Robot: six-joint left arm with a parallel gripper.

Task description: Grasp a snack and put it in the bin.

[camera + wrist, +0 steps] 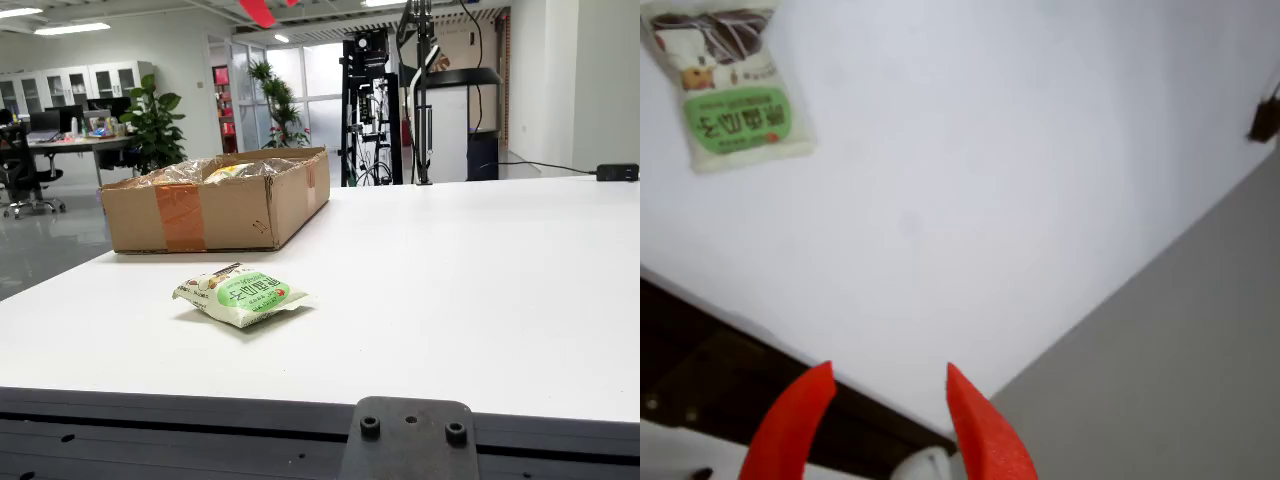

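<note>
Green and white, the snack packet lies flat on the white surface, near the front edge in the view from the side, well apart from the cardboard box behind it. In the view that rides on the hand, the red hand hangs above, fingers apart, holding nothing, the packet at upper left.
</note>
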